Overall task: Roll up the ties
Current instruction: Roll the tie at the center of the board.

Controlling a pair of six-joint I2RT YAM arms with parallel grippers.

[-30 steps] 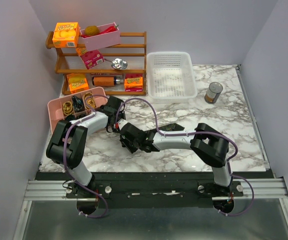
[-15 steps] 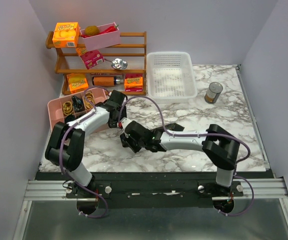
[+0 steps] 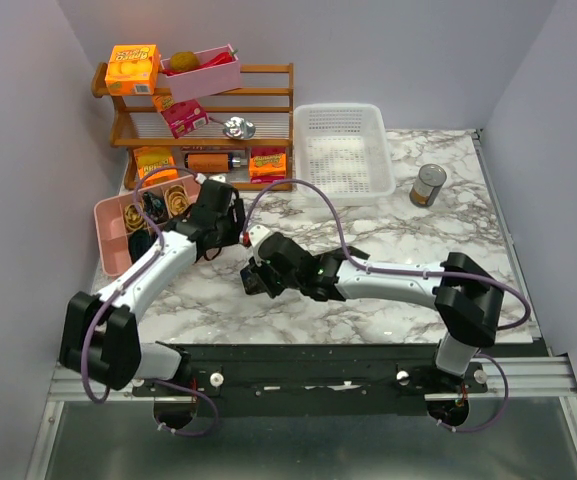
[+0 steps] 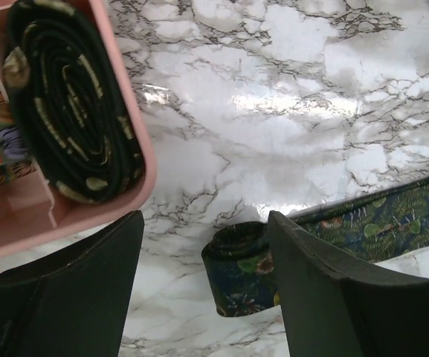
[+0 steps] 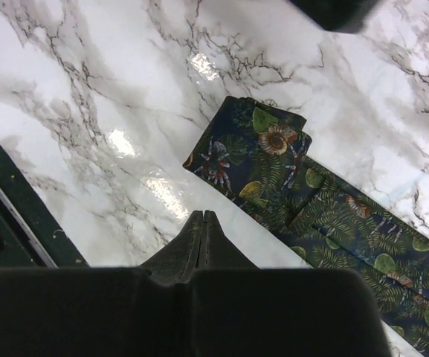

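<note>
I am spreading my left gripper [image 4: 205, 223]: a second ago its jaws were pressed together, and now they are standing wide apart, gripping nothing. I am also carrying that arm differently, with its elbow dropped low and out to the left and the wrist reaching up beside the pink tray [image 4: 138, 152] rather than hunching over the marble table [image 4: 288, 89]. My right arm is stretching further across too, its elbow now nearer the right edge. My right gripper [image 5: 203, 217] is rising almost straight up, fingers pressed together with nothing between them.

The loose tie [image 5: 262, 160], dark blue with green leaves and flowers, is lying on the marble just ahead of my right fingertips, not touching them. Its end is sitting wound into a small loose roll, seen between my left fingers in the wrist view, and the rest is trailing off flat to the right.

The pink tray is holding a rolled tie [image 4: 69, 104], black with pale gold flecks, its spiral facing up in the compartment by the tray's outer wall. From above, other compartments are showing yellow loops [image 3: 176, 197] and dark things I cannot make out. The white basket [image 3: 343, 150] is sitting further back on the table, with a tin can [image 3: 428, 185] to its right. On the wooden rack [image 3: 264, 70] a pink bin [image 3: 208, 78] is holding a brownish-yellow lump.
</note>
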